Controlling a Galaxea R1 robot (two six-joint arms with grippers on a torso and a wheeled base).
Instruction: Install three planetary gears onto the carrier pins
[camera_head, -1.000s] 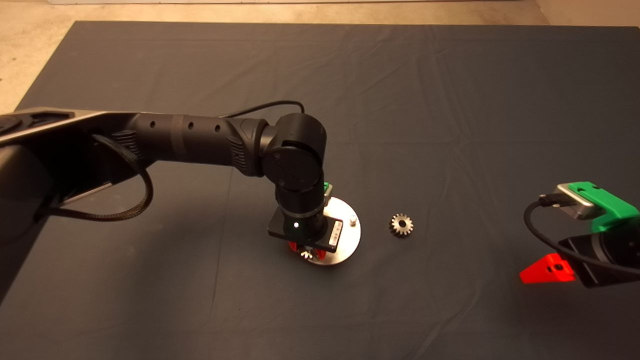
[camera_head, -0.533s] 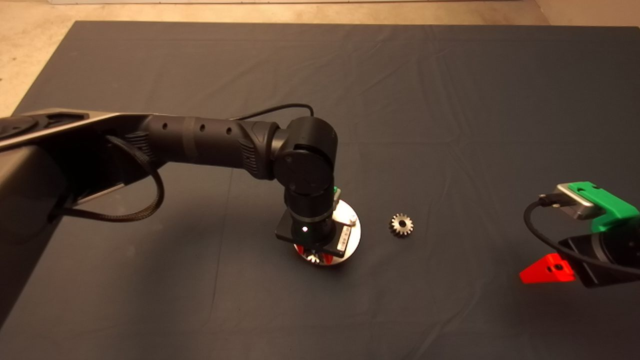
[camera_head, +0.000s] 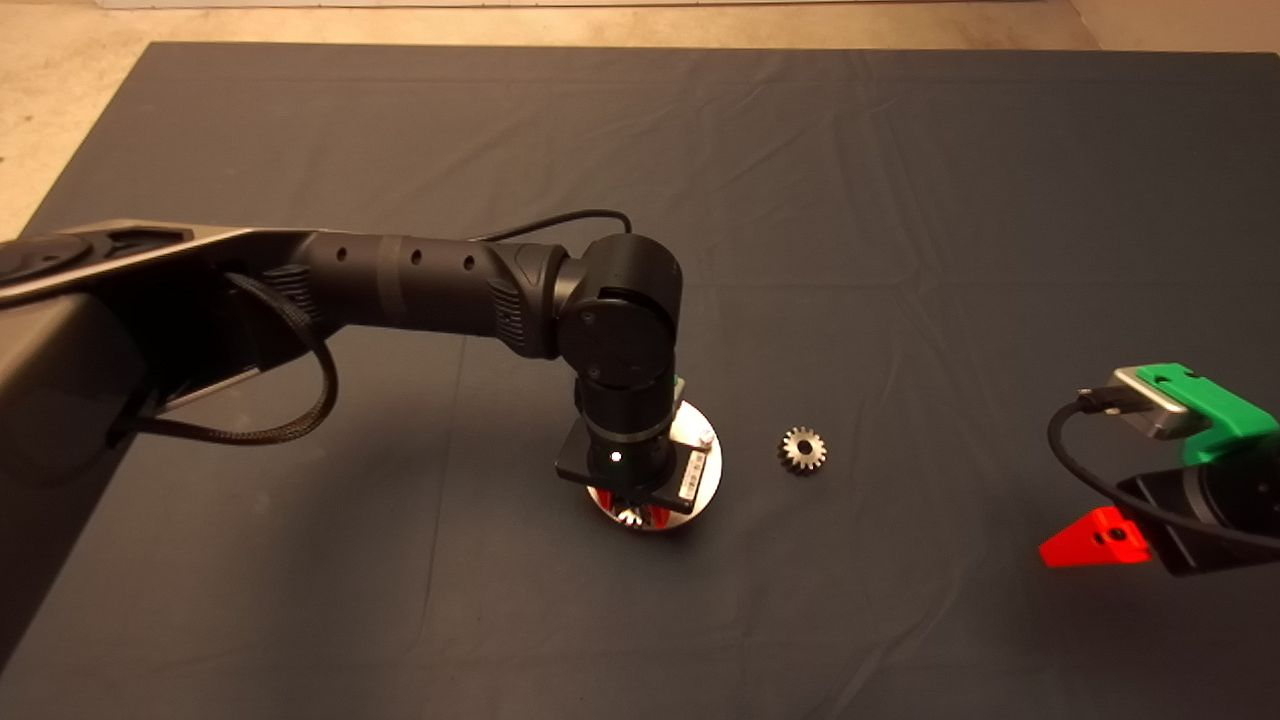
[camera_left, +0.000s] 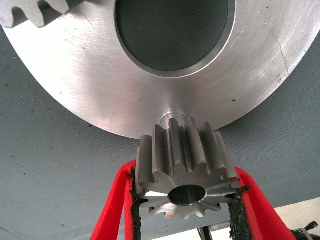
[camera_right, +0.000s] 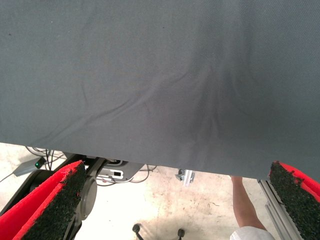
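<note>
**Left pincer holds a gear over the disc's near pin**

While the left arm reaches in across the dark mat (camera_head: 900, 200) on the tabletop, its left pincer (camera_left: 185, 200) is closed down to the width of one planetary gear (camera_left: 184, 170), which it clamps by the teeth between the two black pads. The red fingers (camera_left: 112, 210) stand on either side of the gear, touching it. The gear's centre hole faces the wrist camera, and the gear is tilted relative to the disc.

The white disc (camera_left: 100, 75) lies flat on the mat directly beyond the held gear. One carrier pin (camera_left: 172, 120) shows just past the gear's far face, near the disc's rim; whether gear and pin touch cannot be told. At the disc's far side, the teeth of a second gear (camera_left: 30, 15) show at the edge of the wrist view, on the disc.

From above, the arm's wrist covers most of the disc (camera_head: 705, 485). Another pin (camera_head: 706, 437) stands bare on the disc's right side. The gripped gear (camera_head: 630, 516) shows at the disc's near edge, under the wrist.

A third gear (camera_head: 802, 449) lies loose on the mat, near the disc to its right, apart from it.

The right pincer (camera_right: 175, 200) waits at the lower right edge of the mat, spread wide and holding nothing. A person's arm (camera_right: 245, 200) shows beyond the mat's edge.
</note>
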